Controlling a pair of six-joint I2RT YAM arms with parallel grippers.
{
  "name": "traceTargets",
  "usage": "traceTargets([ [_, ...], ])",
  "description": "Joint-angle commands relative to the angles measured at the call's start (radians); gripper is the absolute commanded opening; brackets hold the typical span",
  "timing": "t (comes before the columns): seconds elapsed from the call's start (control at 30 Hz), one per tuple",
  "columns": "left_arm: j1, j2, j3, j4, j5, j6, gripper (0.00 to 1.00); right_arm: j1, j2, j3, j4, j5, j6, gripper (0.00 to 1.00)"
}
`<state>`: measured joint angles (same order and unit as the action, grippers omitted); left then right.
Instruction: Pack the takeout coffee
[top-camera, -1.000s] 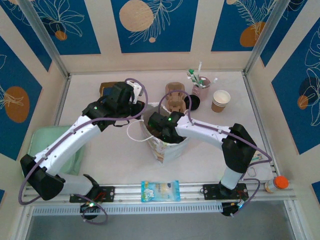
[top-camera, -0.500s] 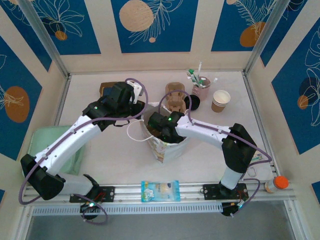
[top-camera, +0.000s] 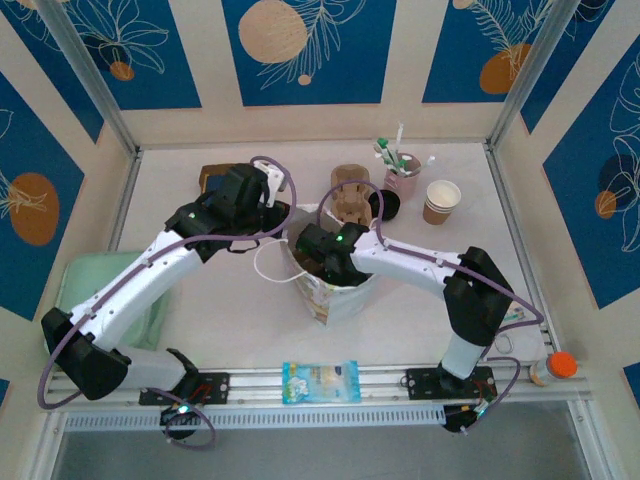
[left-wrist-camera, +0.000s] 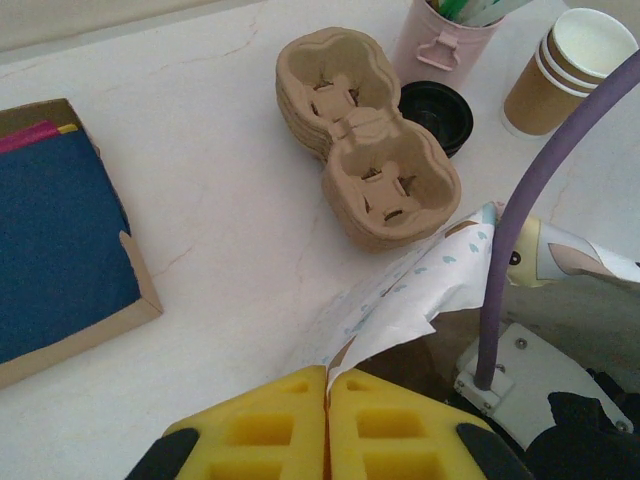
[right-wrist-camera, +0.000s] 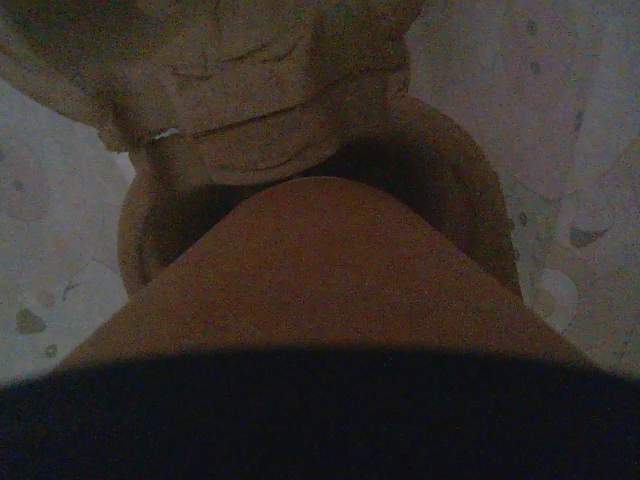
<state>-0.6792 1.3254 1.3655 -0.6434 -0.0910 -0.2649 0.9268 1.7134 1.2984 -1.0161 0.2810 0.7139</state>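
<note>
Takeout coffee (right-wrist-camera: 320, 270) held low inside the paper bag (top-camera: 338, 296) on the desk (top-camera: 225, 305).
The right end effector (top-camera: 318, 256) is judged spread wide around the cup's brown wall; the left end effector (left-wrist-camera: 327, 380) is pinched on the bag's rim. The thin paper cup is likely light and crushable, best gripped gently mid-wall.

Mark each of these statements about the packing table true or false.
1. The left claw pinches the paper bag at its rim. True.
2. The black lid sits on the stack of brown cups. False: it lies on the table beside the pulp cup carriers.
3. The pink cup stands upright. True.
4. The right arm is folded back, away from the bag. False: it reaches into the paper bag.
</note>
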Motion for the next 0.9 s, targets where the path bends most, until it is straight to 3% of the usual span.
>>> traceTargets([
  [0.0,0.005,0.002,0.003,0.027,-0.015,-0.018,0.09,-0.011,0.010,0.004,-0.026,0.018,0.001,0.34],
  [0.87,0.004,0.018,0.010,0.027,-0.015,-0.018,0.08,-0.019,0.006,-0.019,0.019,0.035,-0.011,0.33],
])
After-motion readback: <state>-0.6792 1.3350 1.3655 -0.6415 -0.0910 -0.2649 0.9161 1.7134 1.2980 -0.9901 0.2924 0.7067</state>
